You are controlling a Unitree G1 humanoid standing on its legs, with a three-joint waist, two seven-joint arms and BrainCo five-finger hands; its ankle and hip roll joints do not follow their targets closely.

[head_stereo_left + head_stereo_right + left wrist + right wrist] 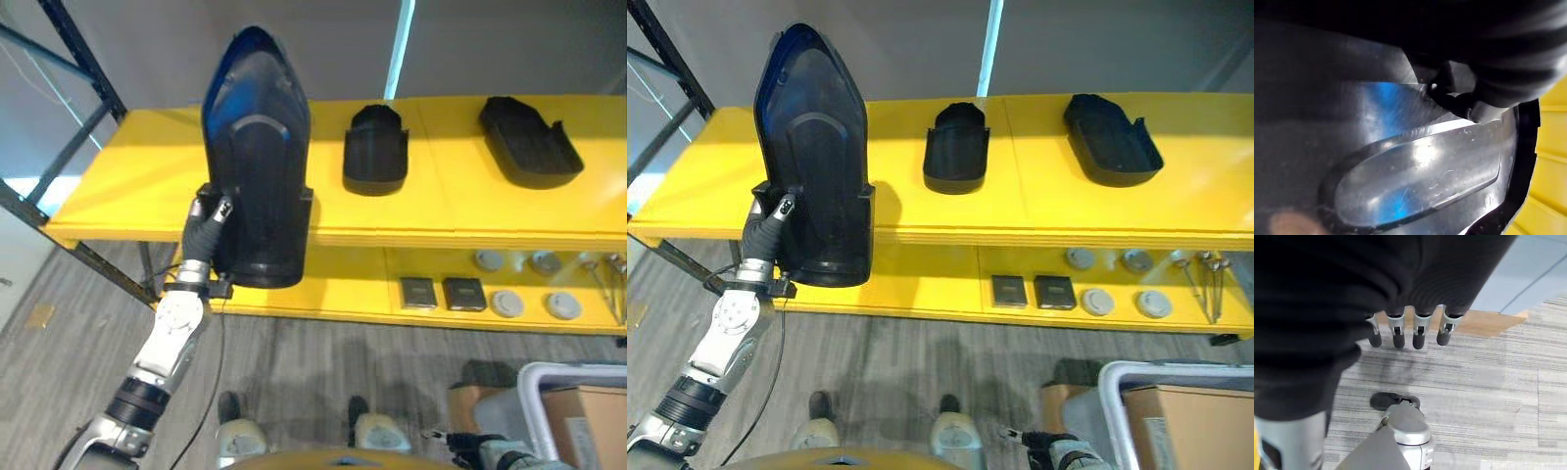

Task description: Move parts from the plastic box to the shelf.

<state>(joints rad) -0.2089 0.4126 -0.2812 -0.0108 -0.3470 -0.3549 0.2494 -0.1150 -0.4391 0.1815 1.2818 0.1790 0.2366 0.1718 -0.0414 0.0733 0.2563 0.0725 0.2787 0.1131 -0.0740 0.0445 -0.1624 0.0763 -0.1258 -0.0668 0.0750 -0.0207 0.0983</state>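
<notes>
Your left hand [209, 223] grips the lower left edge of a large black shell part [257, 157], fingers curled on its rim. The part stands upright, pointed end up, its base in front of the yellow shelf's [137, 166] front lip and its body in front of the top level.

2 more black parts lie on the top level: a short cup-shaped part [374, 149] just right of the held one, and a longer tray-shaped part [529, 141] well apart to the right.

Lower level: 2 dark square pads [442, 293] side by side, round grey discs [534, 305] to their right, metal rods [1207, 281] at the far right.

Your right hand [1408, 330] hangs over grey carpet, fingers straight and relaxed, holding nothing.

A pale box rim [545, 397] with cardboard inside sits lower right. No print is legible.
</notes>
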